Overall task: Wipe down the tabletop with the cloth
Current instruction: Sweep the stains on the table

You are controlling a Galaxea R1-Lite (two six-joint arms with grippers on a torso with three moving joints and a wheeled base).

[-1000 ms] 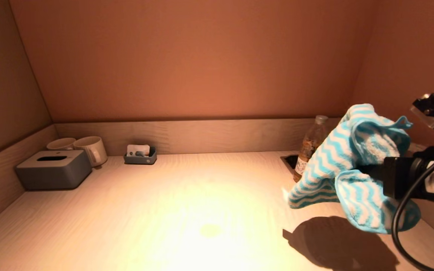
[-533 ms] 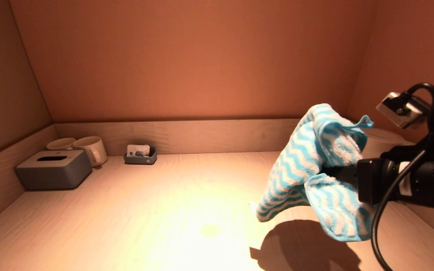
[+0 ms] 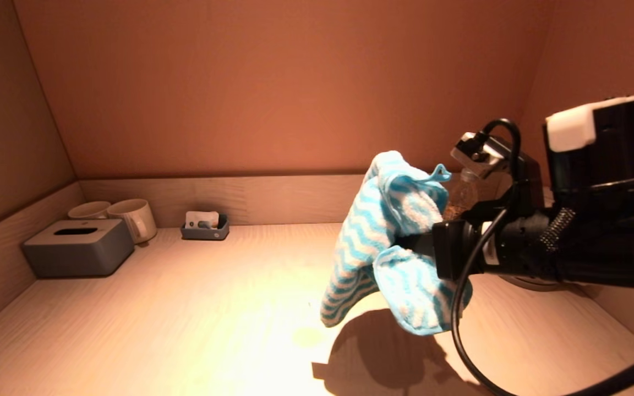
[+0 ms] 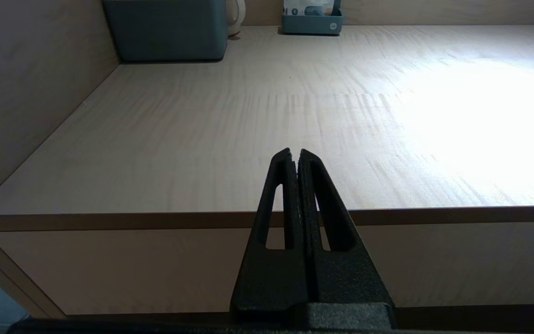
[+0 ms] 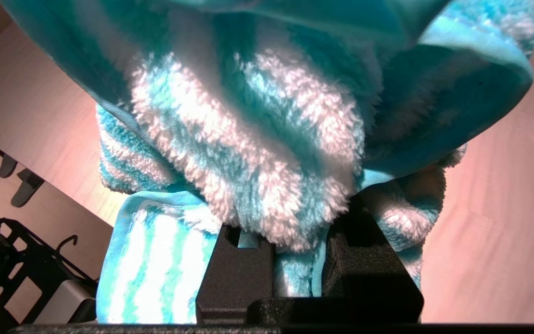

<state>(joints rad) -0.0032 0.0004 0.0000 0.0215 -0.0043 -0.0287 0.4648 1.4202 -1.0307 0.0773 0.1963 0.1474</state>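
The cloth is fluffy, with blue and white zigzag stripes. My right gripper is shut on it and holds it bunched in the air above the right-middle of the light wooden tabletop. In the right wrist view the cloth fills the picture and covers the fingertips of my right gripper. A small pale patch of lamp glare lies on the tabletop just left of the cloth's shadow. My left gripper is shut and empty, parked before the table's front edge.
A grey tissue box and two white mugs stand at the back left. A small grey tray sits against the back rim. A bottle stands behind my right arm. Walls close in on both sides.
My right arm has carried the cloth leftward from the right side toward the middle of the table, still off the surface. The left arm has not moved.
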